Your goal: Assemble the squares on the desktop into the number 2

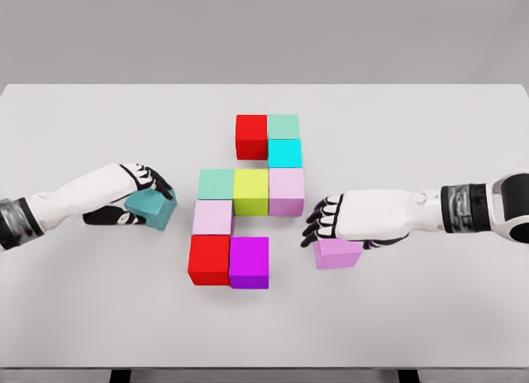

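- On the pale grey worktop (430, 135) a partial figure of coloured cubes stands in the middle: a red cube (251, 136) and a mint-green cube (283, 126) form the top bar, with a cyan cube (285, 153) just below on the right side.
- The middle bar runs from a second mint-green cube (216, 184) through a yellow-green cube (250, 192) to a pale lilac cube (287, 191); all three touch.
- Below, a pale pink cube (213, 217) drops down the left side, and a second red cube (209, 260) with a magenta cube (249, 262) begin the bottom bar.
- The left robot hand (136, 197) has its fingers curled around a teal cube (152, 208), which sits well left of the figure (probably held ready for the top bar's open end).
- The right robot hand (331, 222) lies over a violet cube (337, 252), fingers bent down just over it but not gripping it; the cube rests near the magenta one, apart from it, likely meant to finish the bottom bar.
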You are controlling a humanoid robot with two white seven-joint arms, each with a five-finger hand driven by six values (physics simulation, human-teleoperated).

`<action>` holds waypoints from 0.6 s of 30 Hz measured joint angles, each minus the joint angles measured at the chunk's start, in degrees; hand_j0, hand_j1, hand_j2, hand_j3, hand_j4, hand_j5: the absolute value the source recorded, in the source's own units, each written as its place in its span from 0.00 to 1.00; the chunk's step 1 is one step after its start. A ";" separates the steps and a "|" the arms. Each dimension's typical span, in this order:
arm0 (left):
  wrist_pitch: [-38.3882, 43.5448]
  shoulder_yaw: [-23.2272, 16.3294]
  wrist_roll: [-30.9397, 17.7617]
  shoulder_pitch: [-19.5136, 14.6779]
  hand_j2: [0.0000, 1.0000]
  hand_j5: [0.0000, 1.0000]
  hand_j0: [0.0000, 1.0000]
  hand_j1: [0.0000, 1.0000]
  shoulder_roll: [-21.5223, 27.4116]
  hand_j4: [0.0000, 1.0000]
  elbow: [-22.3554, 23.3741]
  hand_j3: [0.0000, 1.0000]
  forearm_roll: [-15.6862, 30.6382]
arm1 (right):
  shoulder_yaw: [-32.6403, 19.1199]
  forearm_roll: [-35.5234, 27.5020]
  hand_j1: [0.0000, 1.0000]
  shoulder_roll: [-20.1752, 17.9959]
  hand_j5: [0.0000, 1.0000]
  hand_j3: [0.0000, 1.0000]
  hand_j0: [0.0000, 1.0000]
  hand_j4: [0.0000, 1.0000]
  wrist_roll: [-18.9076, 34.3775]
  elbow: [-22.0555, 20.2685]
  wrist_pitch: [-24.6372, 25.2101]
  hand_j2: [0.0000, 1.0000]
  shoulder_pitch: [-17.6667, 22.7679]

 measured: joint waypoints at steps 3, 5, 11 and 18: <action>0.00 0.00 -0.01 -1.05 0.62 0.62 0.62 0.62 -0.28 0.62 0.80 0.62 -0.02 | 0.02 0.00 0.99 -0.11 0.99 0.99 0.99 0.99 0.00 0.00 0.00 0.99 0.00; 0.00 0.00 -0.01 -1.76 0.62 0.62 0.62 0.62 -0.61 0.62 1.56 0.62 -0.04 | -0.01 0.01 0.99 -0.36 0.99 0.99 0.99 0.99 0.00 0.00 0.00 0.99 -0.09; -0.01 -0.02 -0.03 -4.04 0.62 0.62 0.62 0.62 -2.57 0.62 4.51 0.62 -0.10 | -1.92 -2.31 1.00 -4.67 1.00 1.00 1.00 1.00 -0.01 0.04 0.02 1.00 -2.09; -0.01 -0.09 -0.29 -6.59 0.63 0.63 0.63 0.63 -4.84 0.63 7.90 0.63 -0.10 | -1.52 -10.85 1.00 -18.08 1.00 1.00 1.00 1.00 0.06 3.43 0.04 1.00 -15.77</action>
